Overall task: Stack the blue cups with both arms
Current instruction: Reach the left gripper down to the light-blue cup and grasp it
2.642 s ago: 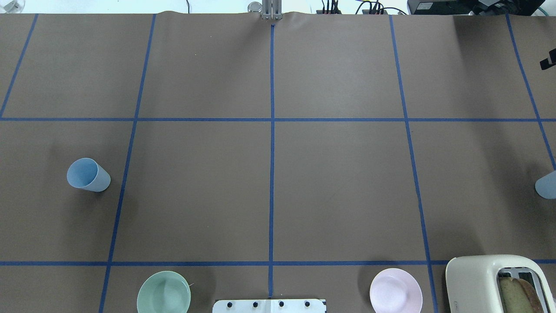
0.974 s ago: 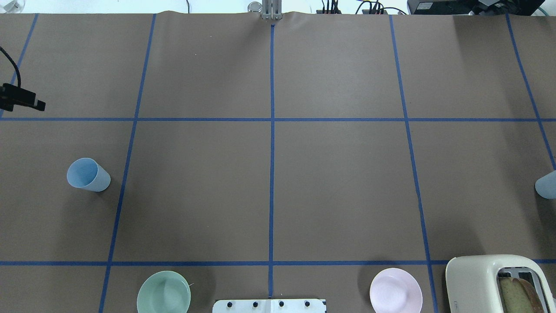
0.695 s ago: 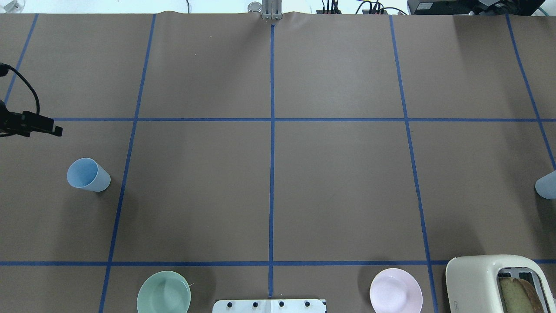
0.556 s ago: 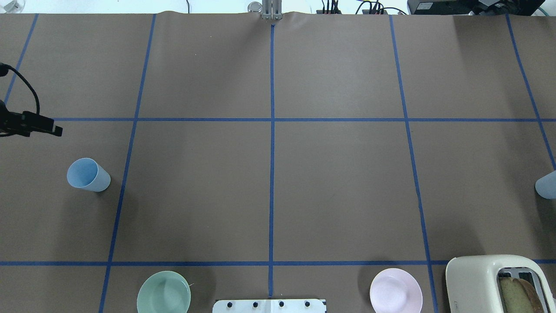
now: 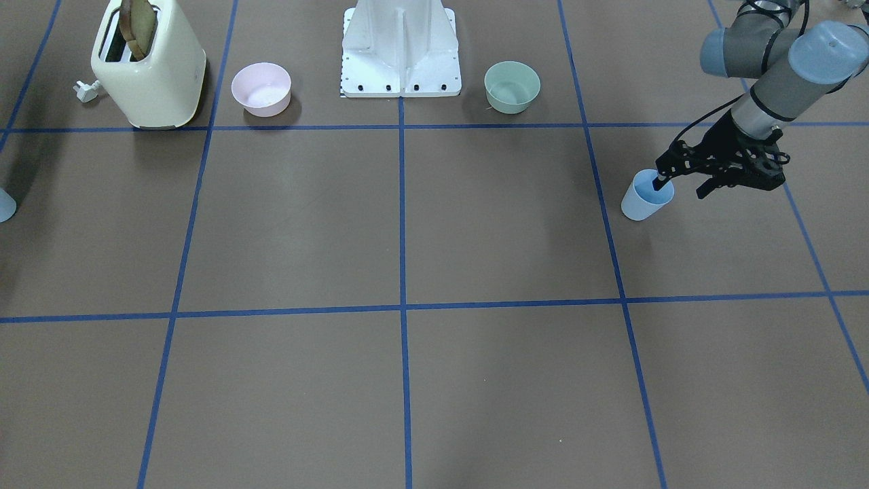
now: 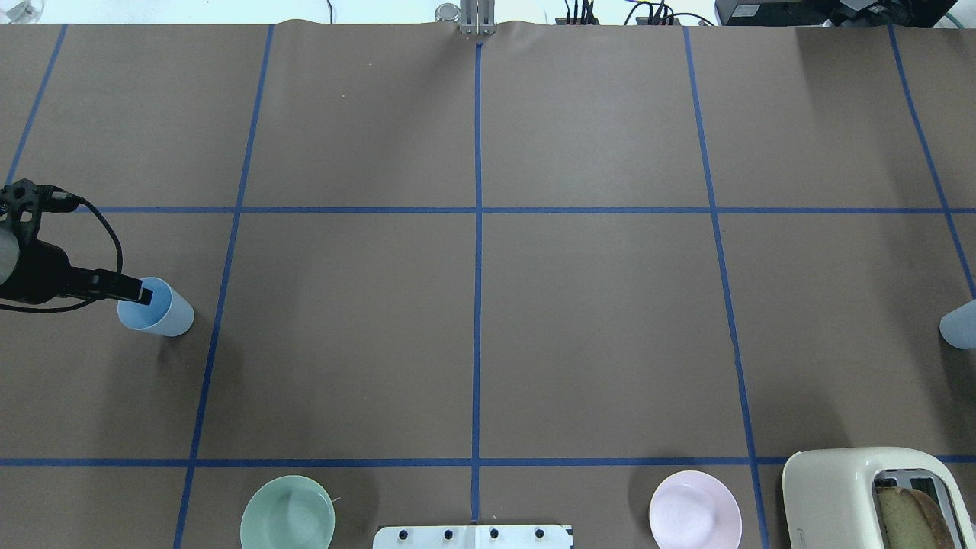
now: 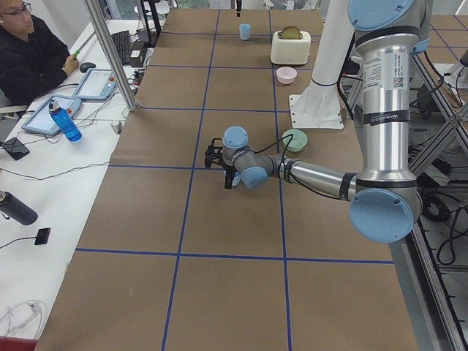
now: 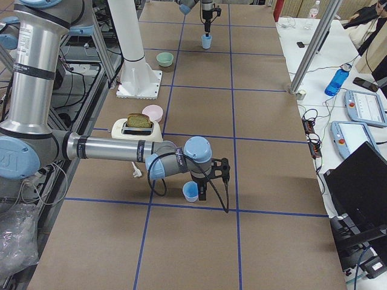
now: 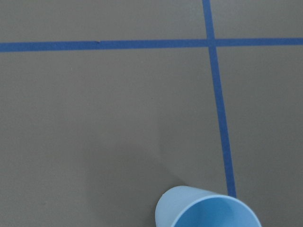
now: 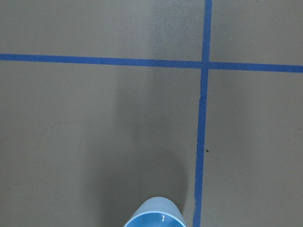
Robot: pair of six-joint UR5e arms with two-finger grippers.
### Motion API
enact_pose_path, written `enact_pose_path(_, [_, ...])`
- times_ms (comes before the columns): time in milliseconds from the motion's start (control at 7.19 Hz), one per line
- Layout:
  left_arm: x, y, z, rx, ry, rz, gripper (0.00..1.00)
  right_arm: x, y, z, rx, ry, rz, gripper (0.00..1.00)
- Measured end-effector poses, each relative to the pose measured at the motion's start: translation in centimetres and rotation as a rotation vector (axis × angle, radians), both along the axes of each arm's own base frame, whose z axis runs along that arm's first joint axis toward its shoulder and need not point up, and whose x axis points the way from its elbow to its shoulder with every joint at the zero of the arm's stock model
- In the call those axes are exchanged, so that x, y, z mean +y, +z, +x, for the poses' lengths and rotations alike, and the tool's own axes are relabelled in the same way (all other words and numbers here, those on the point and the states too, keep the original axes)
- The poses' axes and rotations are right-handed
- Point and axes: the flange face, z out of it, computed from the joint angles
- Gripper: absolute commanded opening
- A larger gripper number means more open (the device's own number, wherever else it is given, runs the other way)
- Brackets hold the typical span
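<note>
One blue cup (image 6: 162,311) stands upright at the table's left, also in the front view (image 5: 645,198) and the left wrist view (image 9: 208,209). My left gripper (image 5: 681,185) is open at its rim, one finger (image 6: 134,290) inside the cup and the other outside. The second blue cup (image 6: 959,324) stands at the far right edge, also in the right side view (image 8: 190,191) and the right wrist view (image 10: 155,215). My right gripper (image 8: 202,191) is held well above this cup. It is open.
A cream toaster (image 6: 862,492) with bread stands near right. A pink bowl (image 6: 695,509), a pale green bowl (image 6: 287,512) and the white base mount (image 6: 473,536) line the near edge. An operator (image 7: 29,51) sits beyond the far edge.
My left gripper came in from the left edge and moved toward the near side, down to the left cup's rim. The right gripper left the overhead view's right edge. The cups have not moved.
</note>
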Motion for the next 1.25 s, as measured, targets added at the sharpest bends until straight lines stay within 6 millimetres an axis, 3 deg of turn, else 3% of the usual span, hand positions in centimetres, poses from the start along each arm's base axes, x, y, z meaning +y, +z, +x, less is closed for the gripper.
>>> enact_pose_path(278, [0.4, 0.4, 0.8, -0.009, 0.014, -0.001, 0.91, -0.2, -0.1, 0.0, 0.001, 0.000, 0.003, 1.00])
enact_pose_path(417, [0.5, 0.6, 1.0, -0.012, 0.020, 0.001, 0.74, -0.2, -0.1, 0.0, 0.001, 0.001, 0.003, 1.00])
enact_pose_path(695, [0.6, 0.9, 1.2, -0.020, 0.027, 0.007, 0.17, -0.3, -0.1, 0.0, 0.002, 0.001, 0.004, 1.00])
enact_pose_path(834, [0.5, 1.2, 1.3, -0.025, 0.026, 0.007, 0.00, -0.3, 0.0, 0.0, 0.004, 0.002, 0.003, 1.00])
enact_pose_path(1252, [0.3, 1.0, 1.7, -0.021, 0.031, 0.009, 0.00, -0.3, 0.3, 0.0, 0.006, 0.001, 0.000, 1.00])
